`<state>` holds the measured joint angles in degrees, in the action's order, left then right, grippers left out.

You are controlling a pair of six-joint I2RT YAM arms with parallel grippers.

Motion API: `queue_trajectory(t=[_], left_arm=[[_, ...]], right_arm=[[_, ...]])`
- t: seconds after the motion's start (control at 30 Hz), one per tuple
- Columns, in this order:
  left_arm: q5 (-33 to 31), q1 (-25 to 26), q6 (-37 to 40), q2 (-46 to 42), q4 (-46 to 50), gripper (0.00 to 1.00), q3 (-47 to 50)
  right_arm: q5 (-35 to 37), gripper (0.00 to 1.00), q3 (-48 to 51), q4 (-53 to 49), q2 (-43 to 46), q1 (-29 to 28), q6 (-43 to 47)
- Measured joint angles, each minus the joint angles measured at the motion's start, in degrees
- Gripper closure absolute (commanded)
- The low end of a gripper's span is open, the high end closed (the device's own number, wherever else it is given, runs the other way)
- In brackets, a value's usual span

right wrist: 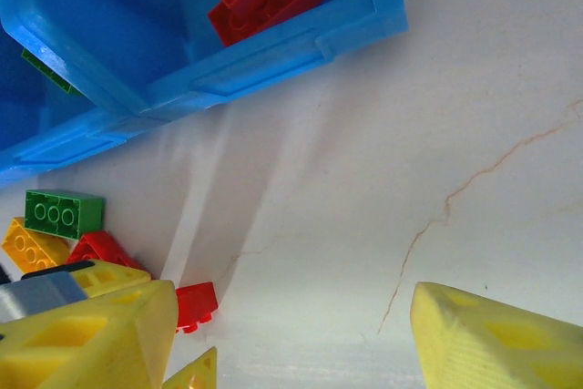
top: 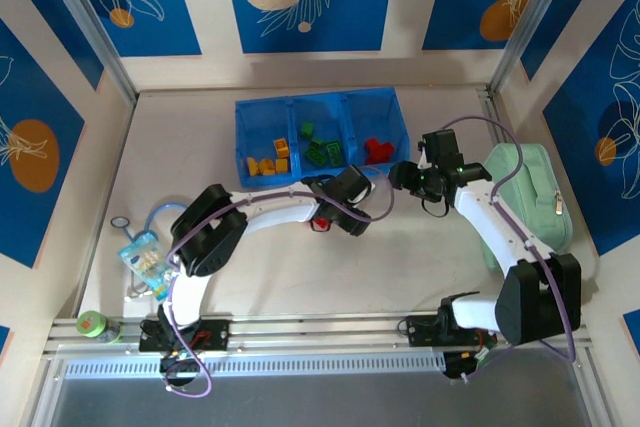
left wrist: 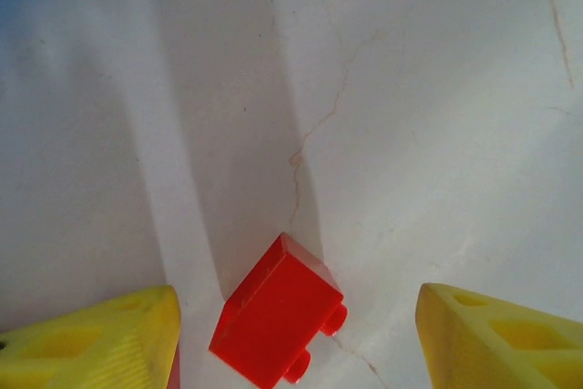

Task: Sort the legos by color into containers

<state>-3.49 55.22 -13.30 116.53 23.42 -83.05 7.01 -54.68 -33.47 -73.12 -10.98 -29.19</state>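
Observation:
The blue tray point(top: 241, 143) at the back has three containers: yellow-orange legos point(top: 268, 162) on the left, green legos point(top: 320, 152) in the middle, red legos point(top: 377, 151) on the right. My left gripper point(top: 337, 209) hovers over a loose red lego point(top: 320, 223). In the left wrist view this red lego point(left wrist: 278, 312) lies on the table between the open fingers point(left wrist: 100, 339), touching neither. My right gripper point(top: 408, 175) is open near the tray's corner point(right wrist: 273, 56), above bare table. A green lego point(right wrist: 64, 213), an orange one point(right wrist: 30, 245) and two red ones point(right wrist: 196, 304) lie to its left.
A mint-green pouch point(top: 532, 197) lies on the right side, beside the right arm. A small packet point(top: 145, 259) and a green tape roll point(top: 92, 324) sit near the left front edge. Walls enclose the table on three sides.

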Motion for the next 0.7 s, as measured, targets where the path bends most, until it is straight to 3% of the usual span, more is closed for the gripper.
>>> queue_trajectory(t=[0.1, 0.23, 0.5, 0.7], left_arm=[[-0.2, 0.0, 0.4, 1.4, 0.3, 0.39, -0.8], [-1.1, 0.1, 1.2, 1.9, 1.4, 0.57, -1.1], [-2.8, 0.9, 2.5, 2.7, 3.1, 0.70, -2.8], [-3.1, 0.9, 2.7, 2.7, 4.1, 0.73, -3.8]], right_arm=[[0.0, 0.31, 1.0, 0.1, 0.7, 0.4, 0.0], [-0.1, 0.31, 2.1, 0.1, 1.4, 1.2, -0.1], [-0.9, 0.32, 3.1, 1.0, 2.2, 2.5, -0.8], [-1.0, 0.34, 5.0, 1.4, 4.4, 3.5, -1.3]])
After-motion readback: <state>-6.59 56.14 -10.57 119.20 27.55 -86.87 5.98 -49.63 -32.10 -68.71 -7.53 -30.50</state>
